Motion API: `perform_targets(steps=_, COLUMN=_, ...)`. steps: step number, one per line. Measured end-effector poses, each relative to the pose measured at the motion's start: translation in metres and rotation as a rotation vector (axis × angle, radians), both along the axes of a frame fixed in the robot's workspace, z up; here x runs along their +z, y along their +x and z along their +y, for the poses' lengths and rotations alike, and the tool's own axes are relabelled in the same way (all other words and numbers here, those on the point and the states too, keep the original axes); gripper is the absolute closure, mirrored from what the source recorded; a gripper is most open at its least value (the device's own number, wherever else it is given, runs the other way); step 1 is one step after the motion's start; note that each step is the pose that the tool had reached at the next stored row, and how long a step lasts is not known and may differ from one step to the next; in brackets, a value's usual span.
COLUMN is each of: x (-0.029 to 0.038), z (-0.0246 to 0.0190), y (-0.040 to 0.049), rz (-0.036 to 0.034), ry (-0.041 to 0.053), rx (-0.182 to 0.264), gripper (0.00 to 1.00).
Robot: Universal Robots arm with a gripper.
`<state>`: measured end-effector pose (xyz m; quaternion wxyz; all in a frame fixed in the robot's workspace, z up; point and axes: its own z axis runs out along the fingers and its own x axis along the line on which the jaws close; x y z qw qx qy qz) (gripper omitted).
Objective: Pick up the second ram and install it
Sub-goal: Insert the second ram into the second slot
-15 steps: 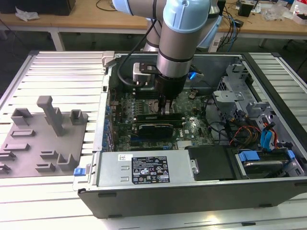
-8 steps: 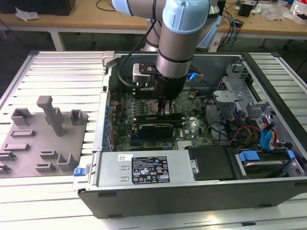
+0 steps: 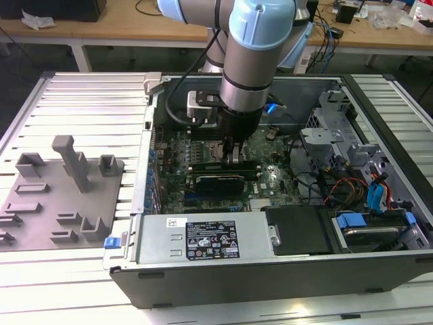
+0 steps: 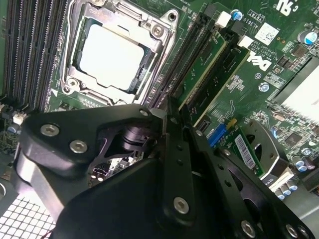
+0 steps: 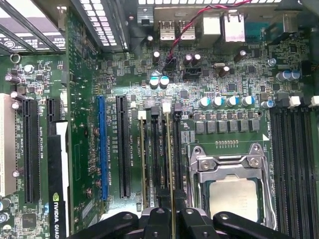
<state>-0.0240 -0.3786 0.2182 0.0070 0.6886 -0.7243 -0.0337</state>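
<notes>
Gripper (image 3: 235,157) low inside open computer case (image 3: 379,264), over motherboard, clenched on second ram (image 4: 219,74). Stick stands edge-down in slot beside processor socket (image 4: 112,57), next to stick already seated.

Risk, by judgement: slight tilt or notch mismatch could jam stick or stress slot latches.

First wrist view shows slot (image 5: 173,159) lengthwise; exterior view shows graphics card (image 3: 218,181) close by.
</notes>
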Motion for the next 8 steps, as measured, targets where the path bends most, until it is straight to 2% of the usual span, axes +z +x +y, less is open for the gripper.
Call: perform_targets(steps=8, x=-0.0027, z=0.0001, y=0.0004, rz=0.0, ry=0.0008, rx=0.0, gripper=0.85)
